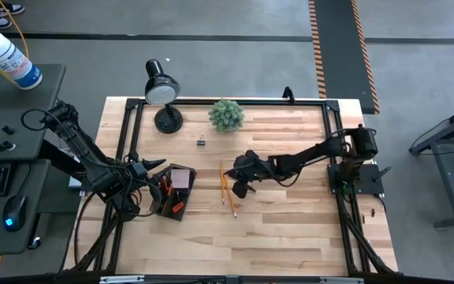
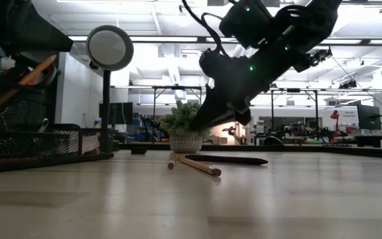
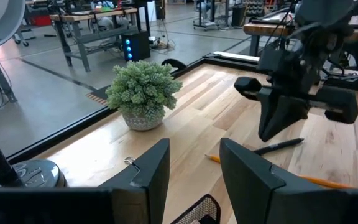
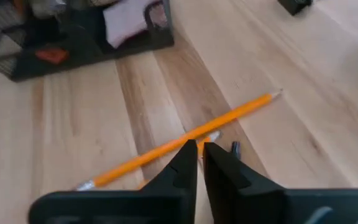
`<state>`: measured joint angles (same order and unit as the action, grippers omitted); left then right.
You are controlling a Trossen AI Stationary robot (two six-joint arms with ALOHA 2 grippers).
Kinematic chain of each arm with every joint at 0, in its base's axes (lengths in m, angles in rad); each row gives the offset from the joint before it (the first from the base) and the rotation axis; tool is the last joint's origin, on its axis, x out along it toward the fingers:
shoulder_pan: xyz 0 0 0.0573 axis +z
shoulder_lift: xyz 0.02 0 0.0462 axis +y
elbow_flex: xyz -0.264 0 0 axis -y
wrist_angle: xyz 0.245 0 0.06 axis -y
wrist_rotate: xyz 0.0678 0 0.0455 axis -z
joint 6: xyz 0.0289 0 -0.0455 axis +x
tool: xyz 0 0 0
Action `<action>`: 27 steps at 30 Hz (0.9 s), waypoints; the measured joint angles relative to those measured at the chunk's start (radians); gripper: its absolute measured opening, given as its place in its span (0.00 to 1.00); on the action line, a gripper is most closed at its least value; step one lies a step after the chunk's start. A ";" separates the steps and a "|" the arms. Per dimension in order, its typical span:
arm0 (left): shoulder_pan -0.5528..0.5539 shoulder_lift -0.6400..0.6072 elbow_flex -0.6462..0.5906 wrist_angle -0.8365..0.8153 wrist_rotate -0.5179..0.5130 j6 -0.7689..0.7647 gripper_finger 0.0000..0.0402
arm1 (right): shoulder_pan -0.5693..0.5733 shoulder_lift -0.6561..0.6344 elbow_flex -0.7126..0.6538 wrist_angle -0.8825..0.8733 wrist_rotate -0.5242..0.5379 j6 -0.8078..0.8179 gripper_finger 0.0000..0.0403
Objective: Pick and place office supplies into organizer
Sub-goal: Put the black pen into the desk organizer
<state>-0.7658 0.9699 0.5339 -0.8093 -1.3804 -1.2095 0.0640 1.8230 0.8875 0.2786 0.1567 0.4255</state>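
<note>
right gripper (image 4: pixel 200 149) nearly closed, nothing held | thin yellow-orange wooden pencils (image 4: pixel 179 139) just beneath | left gripper (image 3: pixel 194 163) open beside black mesh organizer (image 1: pixel 173 192) | no writing readable

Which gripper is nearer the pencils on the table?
Right. The right gripper hovers directly over the pencils; the left gripper sits off to their side, above the organizer.

Bench (image 1: pixel 290 229) contents, by count:
- Arms: 2, each with one gripper, left (image 1: pixel 154 165) and right (image 1: pixel 240 188).
- Organizer (image 1: pixel 173 192): 1, holding a pink pad (image 1: pixel 181 178) and orange items, number unclear.
- Pencils (image 1: pixel 228 189): 2, loose at centre.
- Pen (image 2: pixel 227 159): 1, beside the pencils.
- Binder clip (image 1: pixel 201 141): 1.
- Lamp (image 1: pixel 163 95): 1, far edge.
- Plant (image 1: pixel 226 115): 1, far edge.
</note>
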 joint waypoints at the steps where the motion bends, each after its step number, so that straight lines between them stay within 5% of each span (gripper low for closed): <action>1: 0.000 0.000 0.000 0.000 0.000 0.000 0.32 | 0.006 0.008 0.000 -0.002 0.018 0.001 0.06; 13: 0.000 0.000 0.000 0.000 -0.007 0.000 0.32 | 0.037 0.065 0.001 0.002 0.101 0.018 0.25; 27: 0.000 0.000 0.000 0.002 0.000 0.000 0.32 | 0.034 0.142 0.004 0.007 0.130 0.019 0.25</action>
<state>-0.7659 0.9699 0.5338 -0.8074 -1.3804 -1.2098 0.0978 1.9648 0.8917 0.2855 0.2871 0.4442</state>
